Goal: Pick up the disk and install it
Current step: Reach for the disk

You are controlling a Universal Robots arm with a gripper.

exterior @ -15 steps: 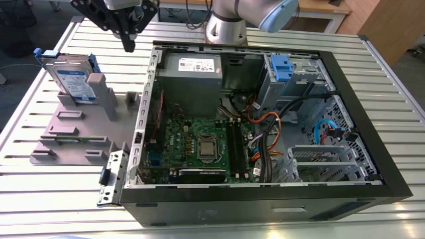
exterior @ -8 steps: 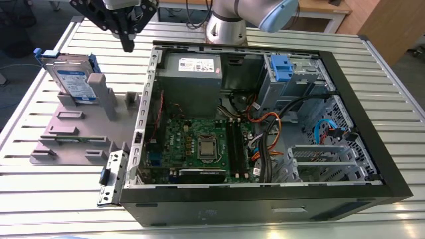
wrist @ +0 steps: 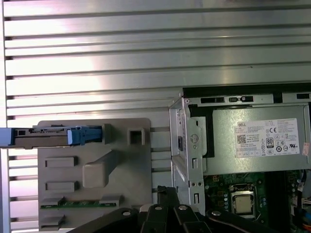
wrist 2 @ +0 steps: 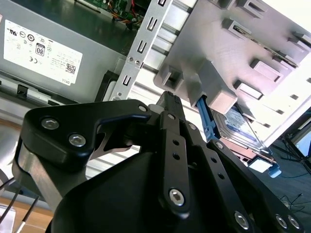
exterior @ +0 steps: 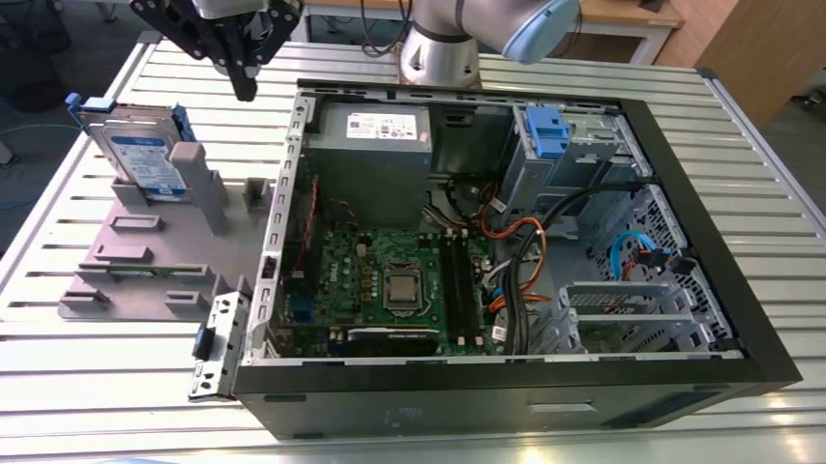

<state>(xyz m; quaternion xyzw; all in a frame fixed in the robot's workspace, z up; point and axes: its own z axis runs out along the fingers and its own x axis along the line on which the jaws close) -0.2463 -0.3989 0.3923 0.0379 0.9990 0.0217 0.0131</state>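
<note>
Gripper (exterior: 246,89) closed on nothing, hanging above the table (exterior: 103,387). Below it, toward the exterior view's left, the disk (exterior: 139,155) stands on edge in the grey holder (exterior: 145,259). The open computer case (exterior: 516,391) lies on the gripper's other side.

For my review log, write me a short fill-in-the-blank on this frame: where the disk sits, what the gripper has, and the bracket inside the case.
1. The disk stands on edge in the grey plastic ___, outside the computer case.
2. The gripper hangs above the table, apart from the disk, and holds ___.
3. The plastic bracket on the drive bay inside the case is ___ in colour.

Missing words: holder; nothing; blue.
</note>
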